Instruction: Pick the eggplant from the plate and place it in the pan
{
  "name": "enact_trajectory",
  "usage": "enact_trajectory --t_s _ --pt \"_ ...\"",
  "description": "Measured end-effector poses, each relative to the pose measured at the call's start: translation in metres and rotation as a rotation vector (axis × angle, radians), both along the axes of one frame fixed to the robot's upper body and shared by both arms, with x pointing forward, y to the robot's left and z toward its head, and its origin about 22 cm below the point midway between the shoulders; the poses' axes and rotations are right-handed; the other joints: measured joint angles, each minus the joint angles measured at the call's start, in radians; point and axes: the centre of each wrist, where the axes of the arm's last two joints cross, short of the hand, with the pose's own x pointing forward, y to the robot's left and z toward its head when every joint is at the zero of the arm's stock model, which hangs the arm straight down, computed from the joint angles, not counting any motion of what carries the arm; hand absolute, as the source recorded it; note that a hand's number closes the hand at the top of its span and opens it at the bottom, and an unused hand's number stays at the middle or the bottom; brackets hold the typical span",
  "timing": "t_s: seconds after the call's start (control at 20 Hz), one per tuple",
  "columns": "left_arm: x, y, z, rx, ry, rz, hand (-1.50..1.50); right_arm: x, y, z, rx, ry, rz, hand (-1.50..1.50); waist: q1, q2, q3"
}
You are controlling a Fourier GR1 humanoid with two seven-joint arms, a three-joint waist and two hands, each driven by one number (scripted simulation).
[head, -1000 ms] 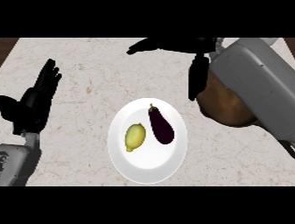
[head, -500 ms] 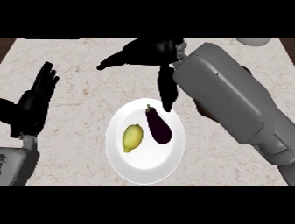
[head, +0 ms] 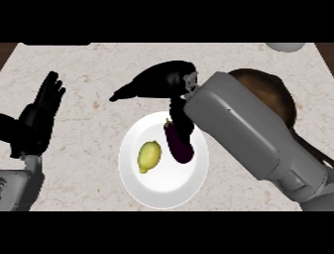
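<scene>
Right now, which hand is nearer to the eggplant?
Right. The right hand hovers just above the eggplant on the plate; the left hand rests open, far left.

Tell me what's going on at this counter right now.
The robot's right hand hangs over the top edge of the white plate, fingers spread open, just above the stem end of the eggplant. It has not taken hold of the eggplant, which lies on the plate beside a lemon. The brown pan sits at the right, mostly hidden behind the right forearm. The left hand rests open at the left, fingers up.
</scene>
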Motion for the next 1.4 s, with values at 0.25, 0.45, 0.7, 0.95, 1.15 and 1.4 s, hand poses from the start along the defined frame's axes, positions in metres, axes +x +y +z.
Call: enact_trajectory --t_s 0.25,0.45,0.7,0.95,1.15,1.4 --pt "0.0 -0.003 0.0 -0.001 -0.006 -0.005 0.0 -0.006 -0.003 -0.016 -0.022 -0.036 -0.042 -1.5 0.0 0.001 0.0" --pt "-0.001 -0.002 0.002 0.002 -0.01 -0.007 0.0 0.002 -0.006 -0.031 -0.071 -0.063 -0.081 -1.5 0.006 0.003 0.0" --pt "0.002 -0.007 -0.001 0.004 -0.011 -0.012 0.0 0.01 -0.006 -0.051 -0.131 -0.05 -0.073 -1.5 0.008 0.004 0.0" --pt "0.005 -0.004 0.001 -0.001 -0.008 -0.009 0.0 0.006 -0.004 -0.069 -0.176 -0.02 -0.037 -1.5 0.006 0.003 0.0" --pt "0.004 -0.001 0.0 0.003 -0.003 -0.009 0.0 0.0 -0.004 -0.081 -0.209 -0.024 -0.009 -1.5 0.004 0.002 0.0" --pt "0.004 -0.001 -0.002 -0.004 -0.004 -0.009 0.0 -0.003 0.003 -0.092 -0.258 -0.049 0.01 -1.5 0.004 0.003 0.0"
